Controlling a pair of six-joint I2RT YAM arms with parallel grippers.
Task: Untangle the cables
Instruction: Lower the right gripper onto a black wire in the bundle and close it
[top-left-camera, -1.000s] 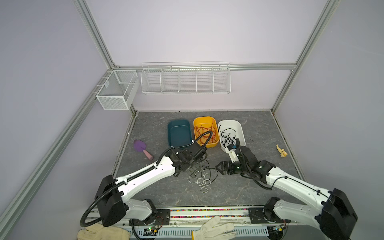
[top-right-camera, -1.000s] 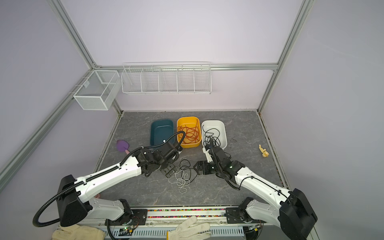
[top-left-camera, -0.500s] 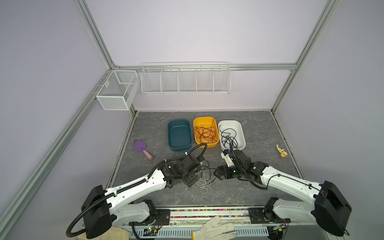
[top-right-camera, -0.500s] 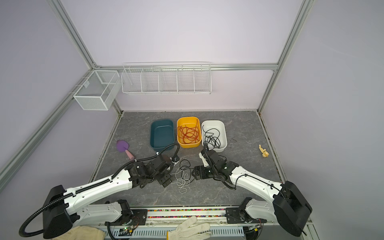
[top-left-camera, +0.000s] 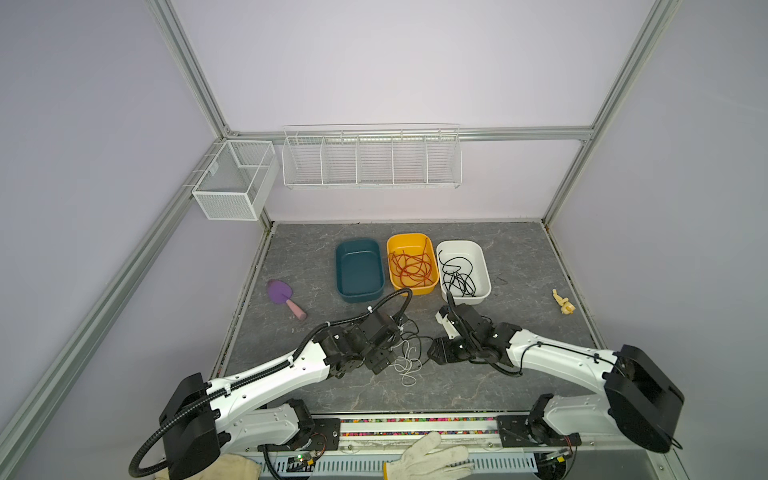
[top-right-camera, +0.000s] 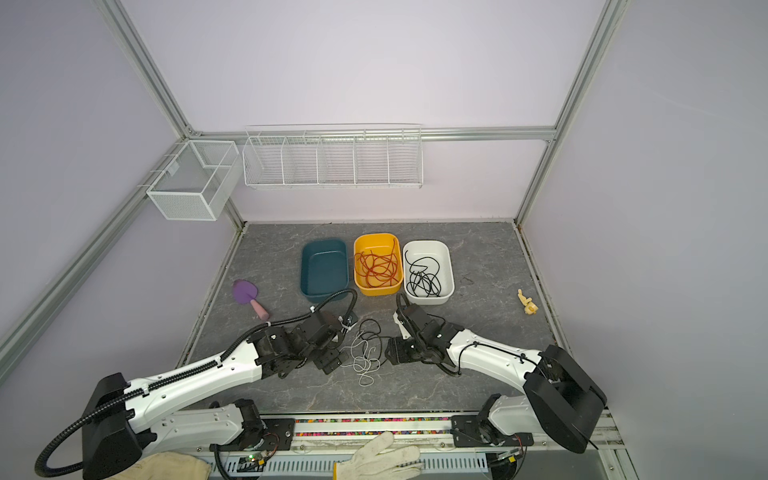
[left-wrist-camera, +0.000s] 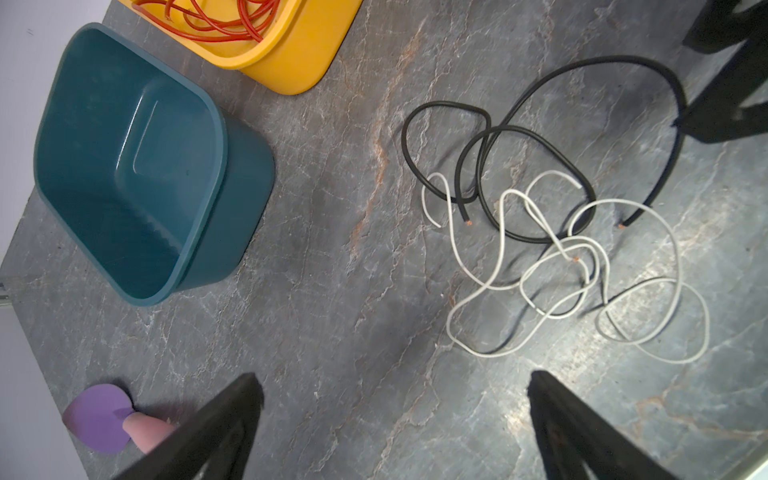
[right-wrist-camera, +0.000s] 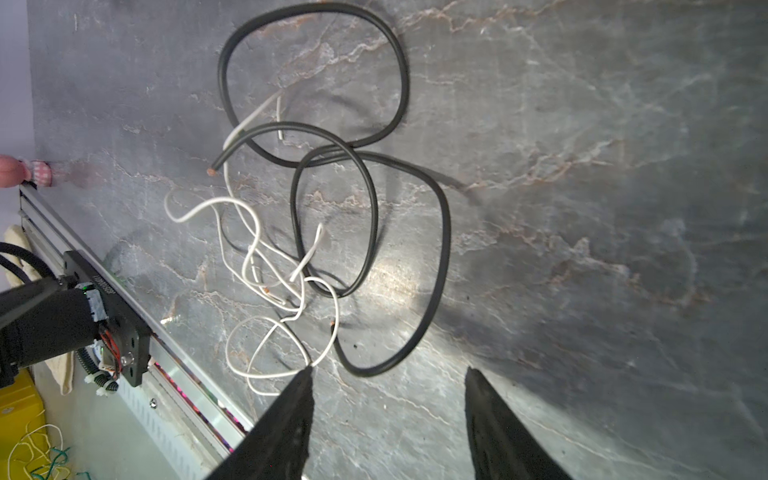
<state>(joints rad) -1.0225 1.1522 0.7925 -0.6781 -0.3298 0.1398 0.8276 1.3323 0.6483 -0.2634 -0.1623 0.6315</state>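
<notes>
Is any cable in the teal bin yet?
No, in the left wrist view the teal bin holds nothing; the white cables lie in a tangle on the table.

White arms (top-left-camera: 266, 384), black joints (top-left-camera: 640, 399), ribbed hoses (top-left-camera: 384, 299)

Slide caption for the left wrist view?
Left jaws open near the tangled black and white cables; empty teal bin nearby.

Bare tabletop (top-left-camera: 519, 257) is open right of the white bin (top-left-camera: 469, 299); the cables (top-left-camera: 406, 360) crowd the front middle.
</notes>
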